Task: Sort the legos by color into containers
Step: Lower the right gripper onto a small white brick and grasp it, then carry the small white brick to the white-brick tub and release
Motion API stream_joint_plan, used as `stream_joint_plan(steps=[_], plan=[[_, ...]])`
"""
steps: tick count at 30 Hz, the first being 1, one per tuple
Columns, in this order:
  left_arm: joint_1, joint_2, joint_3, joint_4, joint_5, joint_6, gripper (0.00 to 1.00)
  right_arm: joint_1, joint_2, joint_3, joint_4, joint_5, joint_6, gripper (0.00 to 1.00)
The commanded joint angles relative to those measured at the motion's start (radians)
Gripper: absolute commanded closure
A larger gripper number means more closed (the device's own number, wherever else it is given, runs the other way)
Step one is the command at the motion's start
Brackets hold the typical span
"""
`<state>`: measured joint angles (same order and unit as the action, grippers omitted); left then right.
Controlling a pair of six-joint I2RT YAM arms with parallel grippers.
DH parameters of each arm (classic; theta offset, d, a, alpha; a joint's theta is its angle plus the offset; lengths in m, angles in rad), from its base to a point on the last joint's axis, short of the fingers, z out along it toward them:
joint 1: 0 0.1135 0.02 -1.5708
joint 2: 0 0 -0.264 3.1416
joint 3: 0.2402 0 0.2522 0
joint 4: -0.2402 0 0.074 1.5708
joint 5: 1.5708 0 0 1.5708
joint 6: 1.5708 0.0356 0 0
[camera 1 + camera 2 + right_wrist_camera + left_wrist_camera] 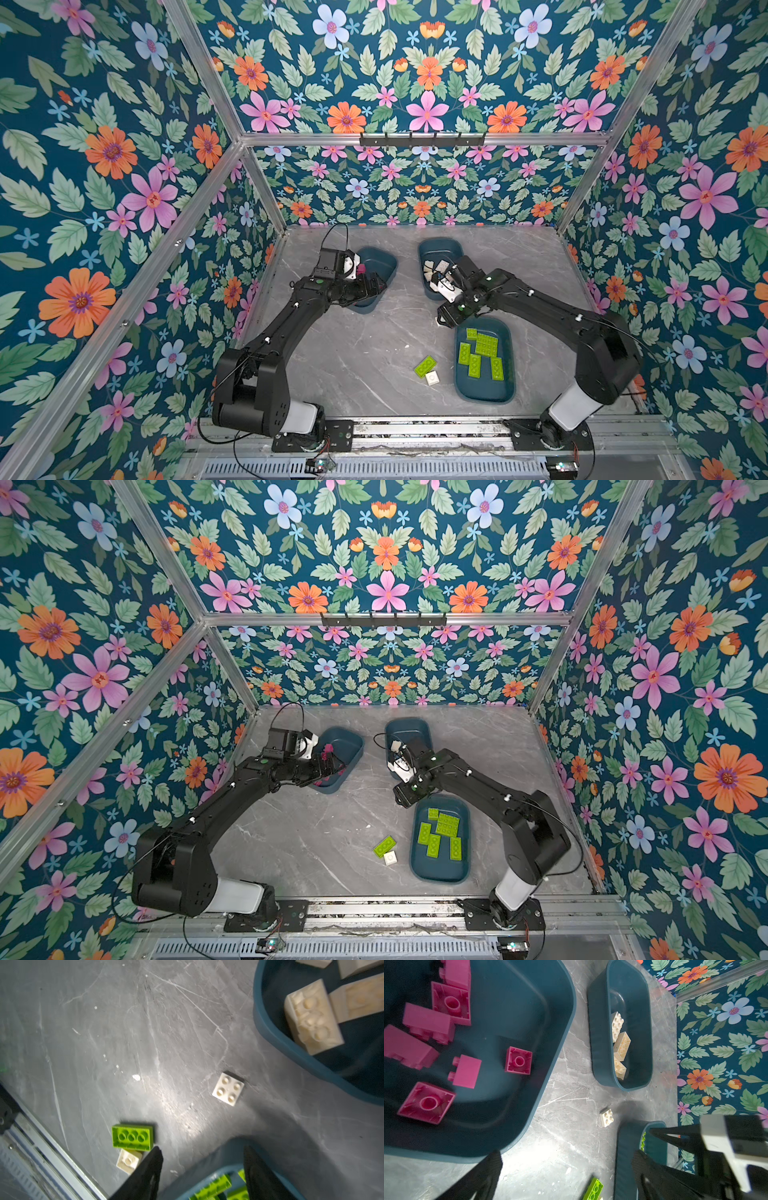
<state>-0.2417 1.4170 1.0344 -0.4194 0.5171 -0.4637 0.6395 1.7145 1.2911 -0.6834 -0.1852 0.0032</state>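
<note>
right gripper [201, 1148] fingers spread, empty, near green tub [484, 395] rim. green brick [425, 365] loose on table [353, 353] just left of that tub in a top view, long axis diagonal, white square [432, 378] just beside it. right arm nearer imo. left gripper [566, 1154] wide open, empty, over pink tub [529, 1022].

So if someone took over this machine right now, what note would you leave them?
Left claw: open, empty, over the pink tub.
Right claw: open, empty, near the white tub.
Done: pink bricks, white bricks and green bricks lie in separate tubs, green in the green tub.
Left: three on the table: a loose green brick, a white square beside it, another white square apart.
</note>
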Motion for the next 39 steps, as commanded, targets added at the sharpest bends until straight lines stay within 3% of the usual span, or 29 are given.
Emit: stream_joint_plan(steps=[1,7,17,21,33,39], plan=[[0.001,-0.007,0.003,-0.013,-0.013,0.021,0.00,0.011,0.071,0.036,0.008,0.085,0.165,0.37],[0.005,-0.012,-0.002,-0.019,-0.017,0.029,0.00,0.028,0.185,0.094,-0.009,0.182,0.187,0.37],[0.009,-0.010,-0.023,-0.002,-0.013,0.033,0.00,0.038,0.285,0.131,-0.036,0.184,0.205,0.47],[0.010,-0.013,-0.030,-0.002,-0.015,0.036,0.00,0.045,0.305,0.131,-0.034,0.184,0.210,0.55],[0.013,-0.017,-0.034,-0.002,-0.012,0.038,0.00,0.061,0.316,0.149,-0.042,0.211,0.184,0.75],[0.013,-0.023,-0.034,-0.007,-0.011,0.039,0.00,0.061,0.207,0.168,-0.052,0.179,0.169,0.76]])
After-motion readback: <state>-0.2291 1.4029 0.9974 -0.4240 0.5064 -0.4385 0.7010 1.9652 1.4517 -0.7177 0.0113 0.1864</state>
